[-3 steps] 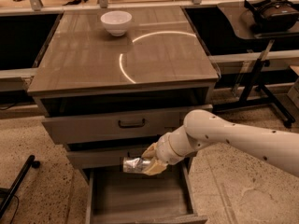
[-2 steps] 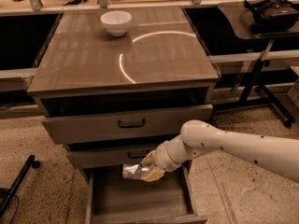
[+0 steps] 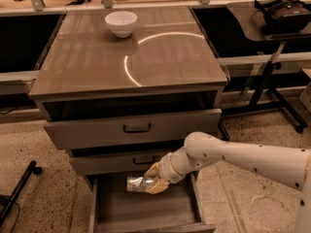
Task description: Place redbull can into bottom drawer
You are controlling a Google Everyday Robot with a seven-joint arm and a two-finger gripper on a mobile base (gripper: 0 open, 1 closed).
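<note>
Hovering inside the open bottom drawer (image 3: 146,210), the gripper (image 3: 153,181) clasps the redbull can (image 3: 135,183) sideways, seemingly clear of the floor. Placing is underway; next, lower slightly and let go.

— where's your arm?
— my arm (image 3: 252,161) comes in from the right edge, white and nearly level. it bends at a rounded joint and slopes down to the left.
— and the wrist?
— my wrist (image 3: 171,168) is short and angled down-left from that joint.
— your gripper?
— my gripper (image 3: 149,182) sits low, just left of the wrist, tan fingers (image 3: 153,170) clamped around the redbull can (image 3: 136,184).
</note>
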